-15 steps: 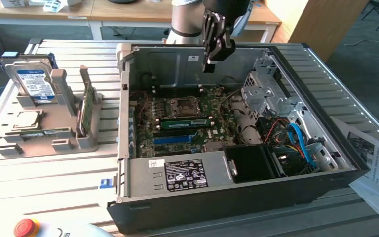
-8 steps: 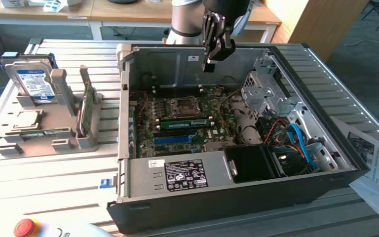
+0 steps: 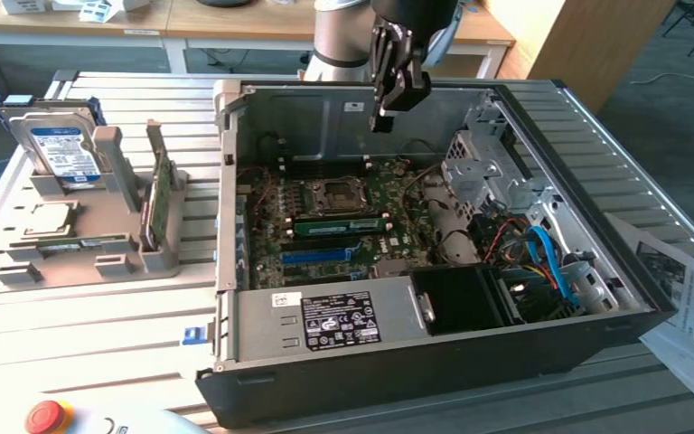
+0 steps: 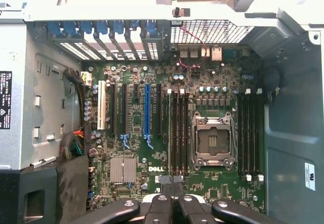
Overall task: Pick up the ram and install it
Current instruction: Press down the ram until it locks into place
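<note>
Toward the exterior view's left edge of the bench (image 3: pixel 82 316), a grey holder (image 3: pixel 118 262) props the hard drive (image 3: pixel 60 149) and a green card (image 3: pixel 154 194) upright, likely for easy pinching. Further right, inside the open case (image 3: pixel 444 362), the ram (image 3: pixel 341 224) stands on edge in a motherboard slot just beside the CPU socket (image 3: pixel 332 193). Its long axis runs across the view, and it seems seated. Higher, near the case's back wall, hangs the gripper (image 3: pixel 383 122), fingers pressed together, holding nothing.

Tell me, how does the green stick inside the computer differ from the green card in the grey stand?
The ram sits inside the case on the motherboard; the green card stands outside in the grey stand. The ram is long and low; the green card rises taller. Both are green circuit boards.
</note>
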Motion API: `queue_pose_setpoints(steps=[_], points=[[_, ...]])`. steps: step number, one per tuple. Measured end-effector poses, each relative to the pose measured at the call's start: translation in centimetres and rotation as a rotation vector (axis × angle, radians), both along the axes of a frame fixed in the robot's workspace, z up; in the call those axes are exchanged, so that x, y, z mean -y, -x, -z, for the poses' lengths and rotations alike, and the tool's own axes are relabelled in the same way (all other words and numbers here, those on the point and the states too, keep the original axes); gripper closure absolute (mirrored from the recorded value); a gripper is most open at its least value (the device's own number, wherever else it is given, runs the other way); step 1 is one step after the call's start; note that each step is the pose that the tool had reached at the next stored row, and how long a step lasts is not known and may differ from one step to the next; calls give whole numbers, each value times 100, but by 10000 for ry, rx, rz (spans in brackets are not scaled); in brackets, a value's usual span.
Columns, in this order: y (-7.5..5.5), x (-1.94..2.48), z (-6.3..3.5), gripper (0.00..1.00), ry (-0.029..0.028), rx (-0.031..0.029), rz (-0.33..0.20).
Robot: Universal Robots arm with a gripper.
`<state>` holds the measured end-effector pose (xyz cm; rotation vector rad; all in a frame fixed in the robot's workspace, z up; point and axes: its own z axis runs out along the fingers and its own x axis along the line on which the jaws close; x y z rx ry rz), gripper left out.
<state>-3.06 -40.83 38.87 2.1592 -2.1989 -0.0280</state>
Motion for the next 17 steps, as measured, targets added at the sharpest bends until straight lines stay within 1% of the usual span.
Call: queue_pose_setpoints(steps=[5,6,10,13,17], points=[[0,0,0,90,-1,12,0],[1,0,0,90,1,39,2],[5,0,0,90,0,232,0],[8,0,0,90,0,346,1],[7,0,0,90,0,354,0]])
